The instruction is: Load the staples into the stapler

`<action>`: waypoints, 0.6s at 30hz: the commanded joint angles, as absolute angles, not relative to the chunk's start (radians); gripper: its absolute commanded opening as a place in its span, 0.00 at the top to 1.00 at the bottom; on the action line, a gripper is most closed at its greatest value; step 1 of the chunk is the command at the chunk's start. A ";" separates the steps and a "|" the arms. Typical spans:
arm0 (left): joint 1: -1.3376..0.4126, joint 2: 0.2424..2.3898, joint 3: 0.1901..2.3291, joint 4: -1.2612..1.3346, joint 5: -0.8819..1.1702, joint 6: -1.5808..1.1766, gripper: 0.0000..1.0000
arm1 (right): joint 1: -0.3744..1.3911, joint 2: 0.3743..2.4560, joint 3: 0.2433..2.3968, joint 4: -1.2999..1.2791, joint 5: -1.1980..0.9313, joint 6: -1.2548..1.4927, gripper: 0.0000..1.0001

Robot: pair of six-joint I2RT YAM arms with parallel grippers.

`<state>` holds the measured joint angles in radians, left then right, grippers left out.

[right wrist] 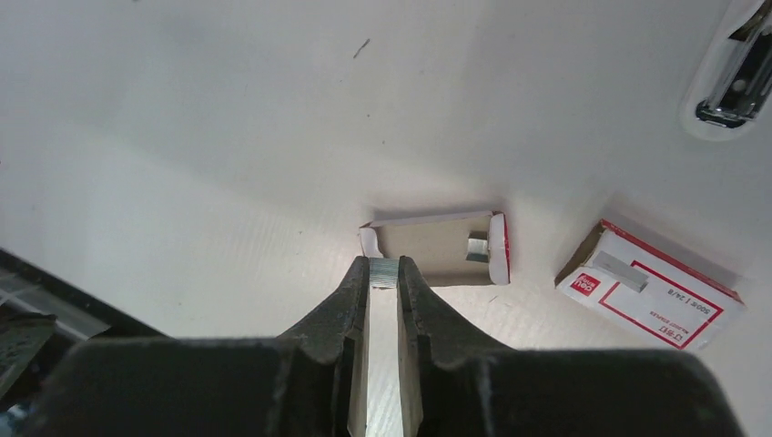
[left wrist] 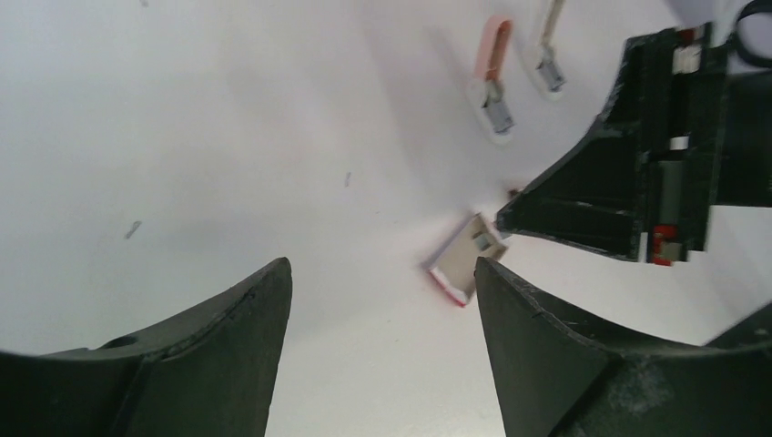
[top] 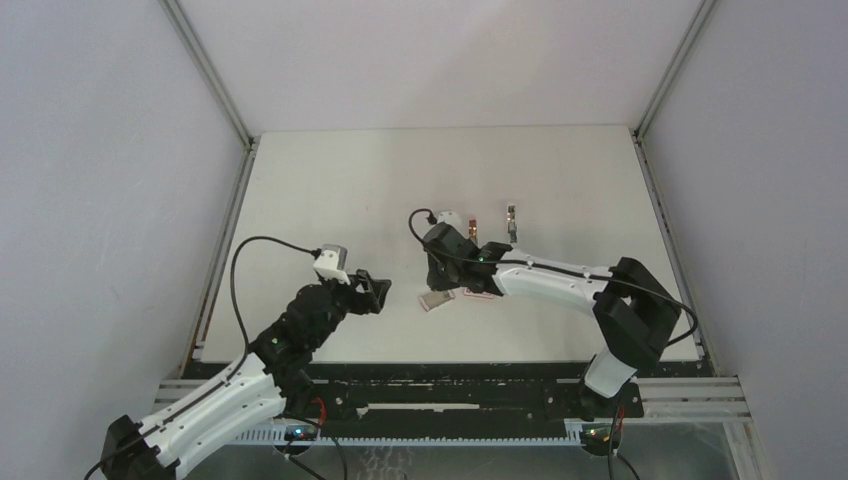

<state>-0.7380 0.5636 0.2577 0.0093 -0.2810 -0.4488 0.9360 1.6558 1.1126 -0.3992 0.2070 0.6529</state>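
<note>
Lifting a strip out of the cardboard tray [right wrist: 428,238] looks like the step in hand. The right gripper [right wrist: 383,278] has its jaws pinched almost together on a short strip of staples [right wrist: 384,269], silvery-grey and finely ribbed, at the tray's near edge; a second piece lies inside. The left gripper [left wrist: 382,300] hovers nearby, spread wide and empty. Next, the strip must travel level to the pink mini stapler [left wrist: 494,86] farther back and line up with its channel.

stapler [right wrist: 733,86]: cut off at top-right edge | tray [left wrist: 455,264]: corner behind left jaws
</note>
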 commanded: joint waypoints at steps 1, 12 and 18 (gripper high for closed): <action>-0.733 0.523 0.234 0.094 -0.167 -0.543 0.23 | 0.872 1.562 0.988 -0.186 0.011 0.647 0.94; -0.735 0.454 0.139 0.472 0.214 -0.865 0.26 | 0.748 1.301 0.713 0.172 -0.327 0.721 0.93; -0.755 0.562 0.168 0.653 0.335 -0.934 0.29 | 0.716 1.181 0.644 0.308 -0.446 0.775 0.92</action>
